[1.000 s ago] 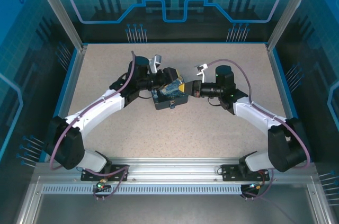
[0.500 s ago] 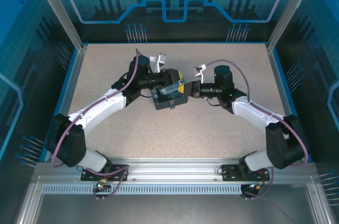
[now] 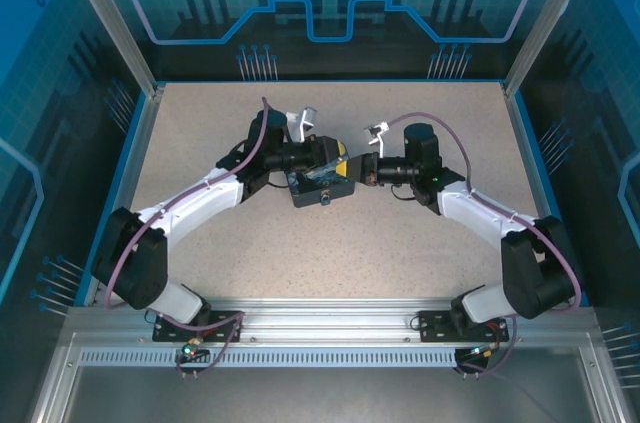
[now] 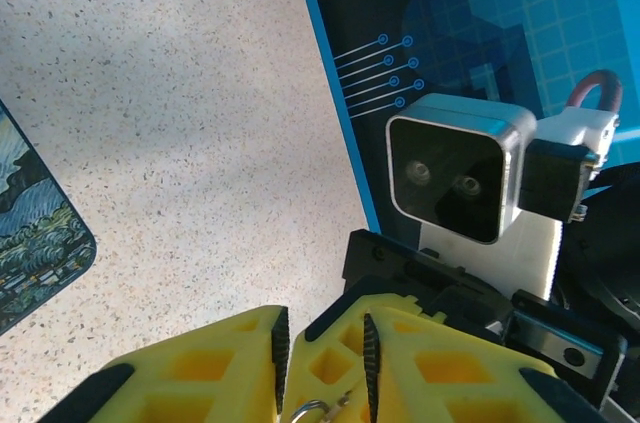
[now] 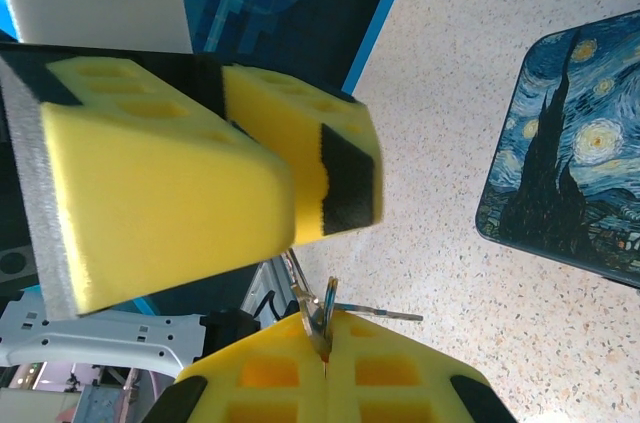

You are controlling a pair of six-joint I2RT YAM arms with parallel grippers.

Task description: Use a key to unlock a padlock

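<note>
1. Top external view: both arms reach in over the speckled table (image 3: 300, 263). The left gripper (image 3: 333, 156) and the right gripper (image 3: 358, 169) meet tip to tip just above the painted tin (image 3: 322, 189). Whatever sits between the fingers is too small to make out here.

2. Left wrist view: the left gripper's yellow fingers (image 4: 200, 368) are drawn close, leaving only a narrow slot. A thin silvery loop, which looks like the shackle of the padlock (image 4: 310, 409), sits low in that slot, not pinched between the ribbed pads. The lock's body is hidden by the fingers. Above and to the right of the slot is the right arm's white wrist camera (image 4: 455, 178), facing this way. A corner of the tin lies on the table at the left edge, well apart from the jaws.

3. Right wrist view: the right gripper's fingers are clenched flat together. The key (image 5: 322, 335) is nipped in their seam, a thin dark sliver poking up from it. Fine silvery wire touches the key's free end and runs up under the left gripper's fingers, which hang just above, slightly apart from each other. I cannot tell whether the key's tip has entered the lock. The tin lies flat to the right.
</note>
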